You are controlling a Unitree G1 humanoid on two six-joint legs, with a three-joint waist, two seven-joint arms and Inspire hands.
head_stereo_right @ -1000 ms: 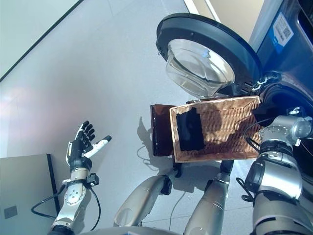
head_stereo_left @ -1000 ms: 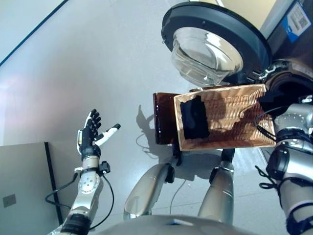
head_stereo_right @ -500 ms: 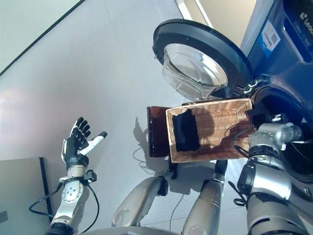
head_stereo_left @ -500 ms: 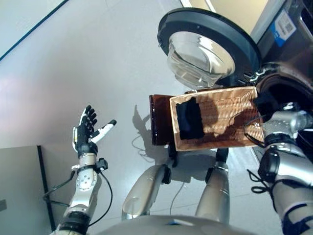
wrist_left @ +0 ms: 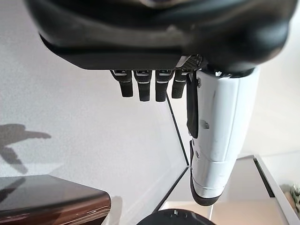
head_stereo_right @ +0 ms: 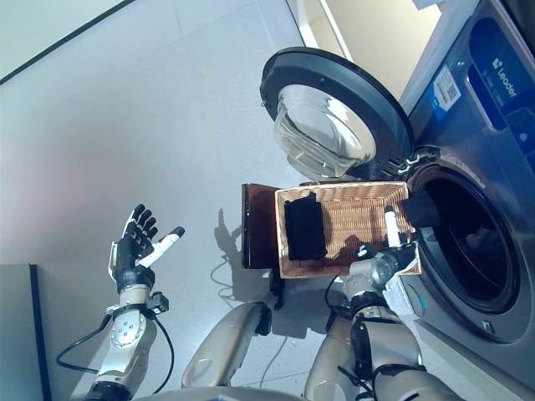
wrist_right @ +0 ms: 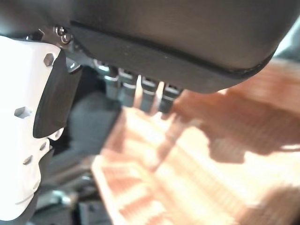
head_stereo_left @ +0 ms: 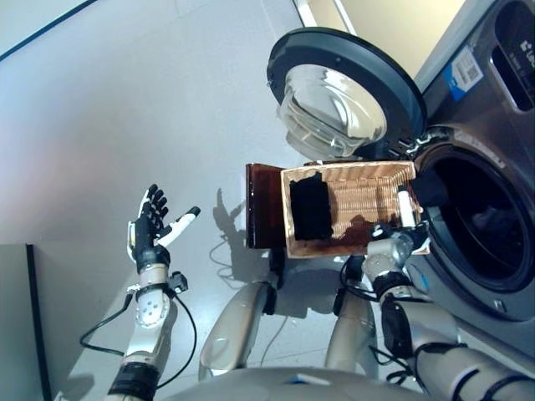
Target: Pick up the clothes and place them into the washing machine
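Note:
A black cloth [head_stereo_left: 311, 209] lies in the left end of the shallow wicker basket [head_stereo_left: 368, 196], which rests on the low dark brown box [head_stereo_left: 261, 207] beside the washing machine. The machine's round drum opening [head_stereo_left: 481, 225] is just right of the basket. My right hand [head_stereo_left: 407, 209] is at the basket's right end, next to the opening, apart from the cloth. In the right wrist view its fingers [wrist_right: 140, 89] are straight over the wicker [wrist_right: 197, 178] and hold nothing. My left hand [head_stereo_left: 150, 234] is raised, open and empty, over the floor far left of the basket.
The machine's round door [head_stereo_left: 343, 92] stands open, its glass bowl just behind the basket. A grey panel [head_stereo_left: 17, 317] stands at the lower left. Bare grey floor lies between my left hand and the box.
The whole picture has shifted and shows more of the washing machine. My right hand has moved to the basket's right end; the black cloth lies as before. My left hand stays raised and open.

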